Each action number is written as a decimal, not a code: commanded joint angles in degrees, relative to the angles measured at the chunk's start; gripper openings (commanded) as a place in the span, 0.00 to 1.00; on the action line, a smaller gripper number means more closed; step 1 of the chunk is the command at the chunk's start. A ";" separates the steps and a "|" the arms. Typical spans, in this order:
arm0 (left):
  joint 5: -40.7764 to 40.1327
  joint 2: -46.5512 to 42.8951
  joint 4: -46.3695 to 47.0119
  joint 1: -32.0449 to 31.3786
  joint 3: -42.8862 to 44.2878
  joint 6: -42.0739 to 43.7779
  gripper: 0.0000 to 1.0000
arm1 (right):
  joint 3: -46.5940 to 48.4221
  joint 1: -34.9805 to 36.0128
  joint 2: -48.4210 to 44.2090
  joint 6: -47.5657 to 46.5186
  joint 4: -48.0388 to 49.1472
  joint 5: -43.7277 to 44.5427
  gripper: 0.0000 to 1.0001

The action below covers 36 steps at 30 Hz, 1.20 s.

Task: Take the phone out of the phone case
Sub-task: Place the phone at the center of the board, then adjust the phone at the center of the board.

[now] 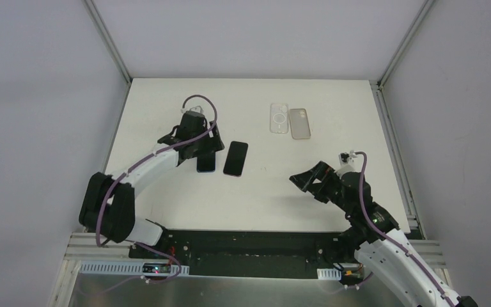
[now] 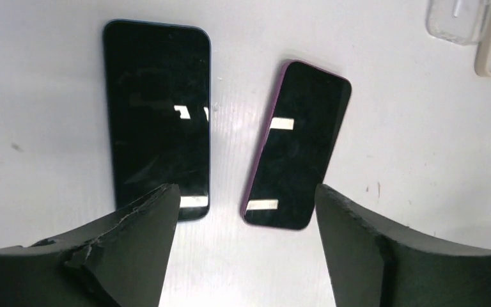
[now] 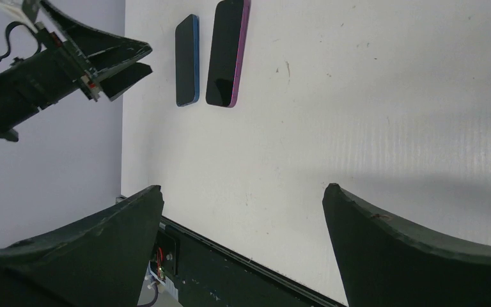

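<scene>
A dark phone with a blue edge (image 2: pixel 156 115) and a dark phone with a purple edge (image 2: pixel 297 144) lie screen up, side by side on the white table. In the top view the blue one (image 1: pixel 206 164) is partly under my left gripper (image 1: pixel 199 148), and the purple one (image 1: pixel 235 158) lies just to its right. My left gripper (image 2: pixel 246 204) is open and empty above the phones' near ends. An empty clear case (image 1: pixel 279 118) and an empty beige case (image 1: pixel 300 123) lie farther back. My right gripper (image 1: pixel 305 176) is open and empty, away from all of them.
The right wrist view shows the blue phone (image 3: pixel 187 61), the purple phone (image 3: pixel 228 51), the left arm's gripper (image 3: pixel 102 61) and the table's black front rail (image 3: pixel 230 268). Metal frame posts (image 1: pixel 109 38) stand at the table's back corners.
</scene>
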 commanded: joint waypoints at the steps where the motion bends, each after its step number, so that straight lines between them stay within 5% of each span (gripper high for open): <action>1: -11.55 -10.92 -0.50 -4.11 -4.01 2.15 0.95 | -0.22 -0.31 -1.08 -1.88 0.30 1.44 1.00; 7: -17.31 -19.34 -1.92 -9.89 -6.90 3.70 0.99 | 0.03 -0.26 1.79 -1.25 1.78 0.37 1.00; 11: -20.37 -13.18 -1.84 -19.30 -2.06 7.81 0.99 | -0.56 -0.25 3.70 -0.37 4.08 -0.09 0.99; 20: -11.05 11.90 -1.86 -23.44 17.08 7.38 0.54 | 0.29 -0.19 1.18 -0.21 -0.25 1.59 0.98; 30: -8.82 24.83 -1.84 -21.85 21.78 5.54 0.32 | 1.55 -0.23 0.06 -0.85 -3.08 2.54 0.98; 36: -7.85 26.15 -1.95 -17.13 18.97 3.96 0.30 | 1.58 -0.22 -0.79 -0.78 -3.65 3.18 0.98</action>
